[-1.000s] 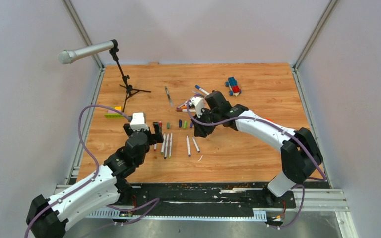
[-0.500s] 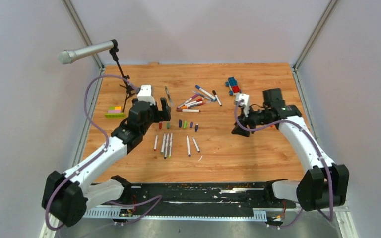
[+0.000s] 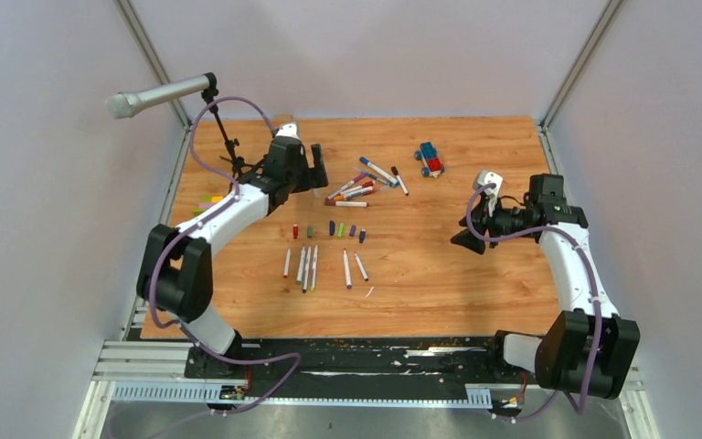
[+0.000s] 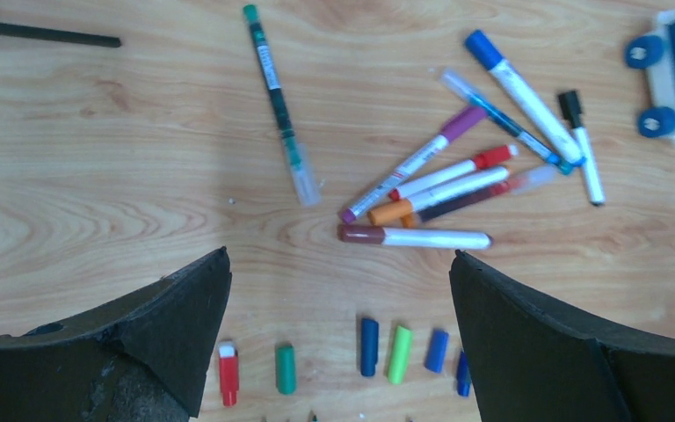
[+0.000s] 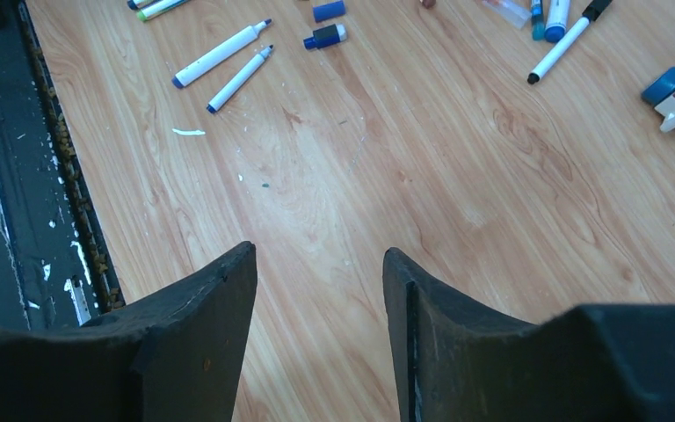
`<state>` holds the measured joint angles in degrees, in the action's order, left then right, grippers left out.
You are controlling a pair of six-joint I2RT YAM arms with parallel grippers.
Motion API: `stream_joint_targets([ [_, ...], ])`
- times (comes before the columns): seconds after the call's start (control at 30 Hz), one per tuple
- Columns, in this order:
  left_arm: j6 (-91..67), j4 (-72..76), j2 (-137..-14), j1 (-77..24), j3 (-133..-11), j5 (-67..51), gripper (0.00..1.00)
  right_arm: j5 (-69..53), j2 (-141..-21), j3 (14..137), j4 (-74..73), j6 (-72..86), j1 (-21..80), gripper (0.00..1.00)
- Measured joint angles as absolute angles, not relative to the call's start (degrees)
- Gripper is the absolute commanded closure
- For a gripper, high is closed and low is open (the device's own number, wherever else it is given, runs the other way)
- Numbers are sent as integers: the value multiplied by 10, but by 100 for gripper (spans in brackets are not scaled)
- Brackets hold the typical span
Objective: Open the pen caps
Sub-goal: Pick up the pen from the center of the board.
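The left claw [image 4: 338, 264] is spread wide with nothing between its jaws. It hovers over the far-left part of the tabletop [image 3: 420, 274]. In its wrist view a row of loose pen caps [image 4: 398, 353] lies just below the fingertips: red, green, dark blue, light green and two more blue, side by side but not touching. Beyond the caps a cluster of capped pens [image 4: 431, 189] fans out, some touching or crossing, with purple, red, orange, brown and blue ends. A single green pen [image 4: 279, 97] lies apart to their left, and a blue-and-red toy car [image 4: 672, 75] sits at the right edge of that view. From above, a second row of uncapped pens [image 3: 311, 267] lies roughly parallel on the near side of the caps. The right claw [image 5: 318, 255] hangs over the right side of the tabletop, well apart from every pen. Its jaws are partly open and hold nothing — only bare wood shows in the gap. A microphone [image 3: 160, 94] on a black stand rises at the far-left corner.
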<state>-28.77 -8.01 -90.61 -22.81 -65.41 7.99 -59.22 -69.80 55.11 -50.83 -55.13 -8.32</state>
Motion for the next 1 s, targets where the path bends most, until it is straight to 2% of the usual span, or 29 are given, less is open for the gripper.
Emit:
stream_joint_targets([
  [0.37,-314,-173,-1065,-228,-788,147,8,-646,-721,551,-553,-606,-91,42],
  [0.6,-310,-222,-1158,-228,-923,163,21,-647,-730,551,-561,-612,-91,42],
  [1.0,-319,-295,-1260,-228,-1040,171,45,-647,-735,551,-562,-612,-92,42],
])
